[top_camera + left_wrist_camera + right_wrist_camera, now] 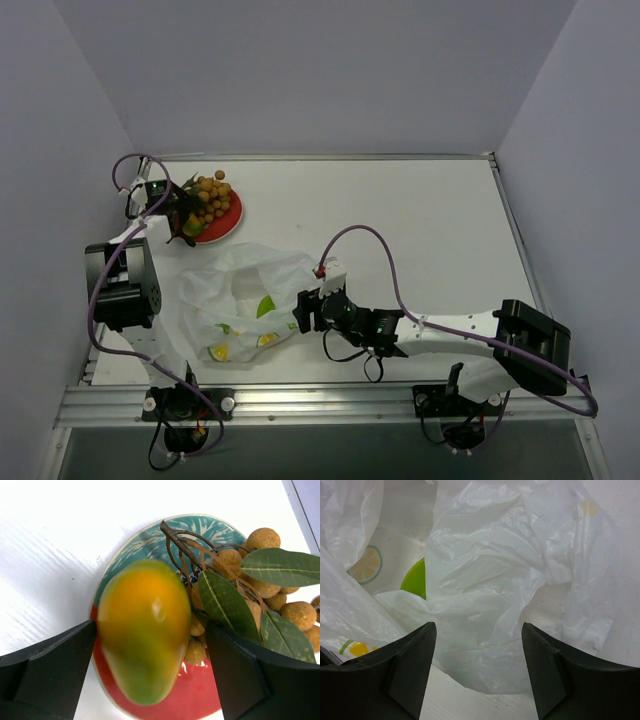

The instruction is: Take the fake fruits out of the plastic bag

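1. Top view: the bag [235, 290] lies crumpled on the counter [420, 220] near the left arm's base. The green piece [265, 306] shows inside it, and the lemon slices [218, 352] are printed on it. Your right gripper [298, 313] sits at the bag's right edge. Your left gripper [180, 215] is over the plate [232, 220] at the far left, where the berry bunch [212, 195] lies.

2. Left wrist view: the left gripper [151, 627] has its jaws apart. The mango piece [142, 630] is between them above the plate [150, 535], blurred, with a gap on one side. I judge it is not gripped.
   - Its long axis runs along the fingers, with the greener, narrower end toward the wrist.
   - It looks like glossy hard plastic, probably light and slippery, so take such a piece across its waist.
   - The berry bunch [260, 587] has its twig end pointing at the plate's far rim and its leaves spreading right. The twig is the surest hold.

3. Right wrist view: the right gripper [478, 626] has its jaws spread and nothing pinched, with the bag [485, 575] just ahead.
   - The film is thin and soft, and will likely drag along with anything you lift.
   - The green piece [416, 577] peeks out at the left between folds, with a printed lemon slice [366, 565] beside it.
   - The slices are prints on the film, so there is none to catch.
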### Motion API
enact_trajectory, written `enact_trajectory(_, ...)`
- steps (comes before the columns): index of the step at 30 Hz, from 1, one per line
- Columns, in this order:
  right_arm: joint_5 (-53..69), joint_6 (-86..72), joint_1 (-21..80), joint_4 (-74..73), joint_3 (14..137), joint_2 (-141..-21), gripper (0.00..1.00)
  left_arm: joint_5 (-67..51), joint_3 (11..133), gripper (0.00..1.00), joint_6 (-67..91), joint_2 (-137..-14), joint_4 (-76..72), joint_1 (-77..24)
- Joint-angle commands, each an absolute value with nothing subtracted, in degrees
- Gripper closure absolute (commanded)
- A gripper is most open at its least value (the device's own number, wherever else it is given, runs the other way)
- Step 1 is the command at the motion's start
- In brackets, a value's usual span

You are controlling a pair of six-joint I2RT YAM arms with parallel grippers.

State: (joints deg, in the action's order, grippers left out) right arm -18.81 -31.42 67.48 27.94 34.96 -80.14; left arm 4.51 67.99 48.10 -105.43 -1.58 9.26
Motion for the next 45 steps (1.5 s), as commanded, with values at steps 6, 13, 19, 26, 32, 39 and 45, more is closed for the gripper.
enact_trajectory(6, -21.0, -30.76, 67.5, 26.81, 36.39, -76.12, 0.25, 4.83, 67.24, 0.06, 45.88, -94.23, 3.86, 9.58)
enact_trajectory(13, -22.76, -32.34, 67.59, 25.4, 34.98, -72.16, 0.1, 7.29, 60.48, 0.06, 44.82, -77.9, 7.2, 8.71)
enact_trajectory(19, -25.66, -33.4, 67.06, 23.56, 34.45, -69.35, 0.27, 12.56, 51.69, 0.51, 41.57, -56.01, 15.1, -12.62)
enact_trajectory(26, -22.77, -32.08, 63.81, 21.36, 34.71, -69.77, 0.12, 11.43, 45.01, 0.58, 39.03, -49.91, 23.47, -29.17)
enact_trajectory(32, -20.13, -29.54, 65.38, 20.04, 40.6, -75.23, 0.24, 11.43, 42.45, 0.58, 39.55, -54.66, 21.71, -30.06)
enact_trajectory(39, -20.92, -28.91, 66.97, 20.12, 47.11, -83.83, 0.48, 9.58, 36.57, 0.59, 42.1, -53.18, 23.81, -32.17)
enact_trajectory(45, -20.65, -30.49, 66.97, 21.36, 52.2, -92.45, 0.26, 6.61, 30.25, 0.59, 44.73, -49.92, 23.39, -32.34)
